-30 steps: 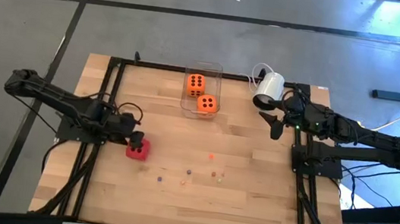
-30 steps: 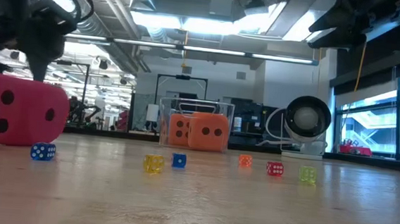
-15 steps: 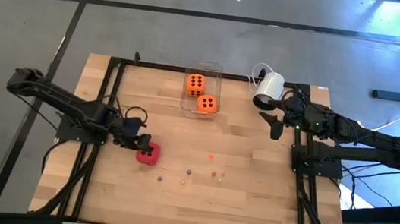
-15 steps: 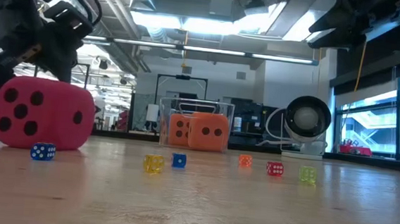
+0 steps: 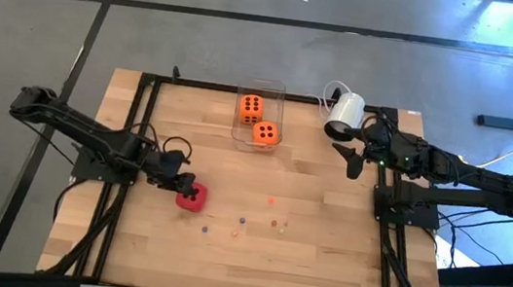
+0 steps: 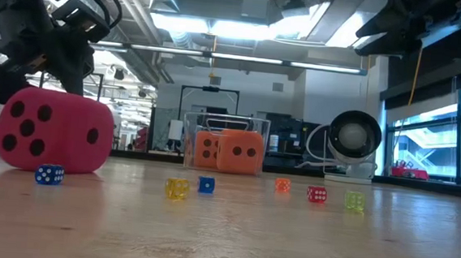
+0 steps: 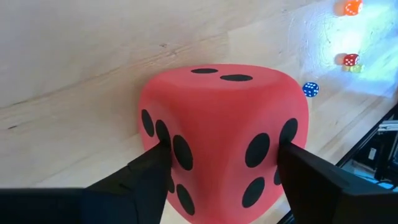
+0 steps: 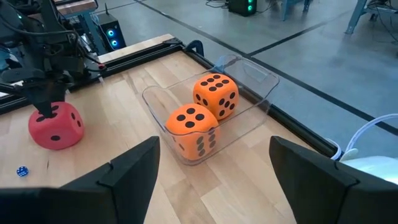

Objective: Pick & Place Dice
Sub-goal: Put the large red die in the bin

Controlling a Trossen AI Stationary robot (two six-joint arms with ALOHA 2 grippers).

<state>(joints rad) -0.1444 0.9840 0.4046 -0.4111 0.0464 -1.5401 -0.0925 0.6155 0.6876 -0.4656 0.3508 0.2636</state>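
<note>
1. The red die [image 5: 192, 197] sits on the tabletop [image 5: 300, 267] in the left middle of the high view. It is a cube, so no side is longer than another.
2. In the left wrist view its two-pip face points up, and a four-pip face and a face with more pips point toward the camera.
3. The left gripper [image 5: 183, 184] holds the red die, with one finger [image 7: 146, 171] pressed on each side.
4. The low view shows the red die resting flat on the wood, which the high view cannot show.
5. Two orange dice [image 5: 257, 121] lie in the clear container [image 5: 263, 89] at the top middle of the high view. The right wrist view shows their pips best.
6. Tiny dice [image 6: 177, 188] lie in a row in the low view; from above they are only small dots.
7. The right gripper [image 5: 350, 158] waits open, up off the tabletop, at the upper right beside a white fan [image 5: 345, 111].
</note>
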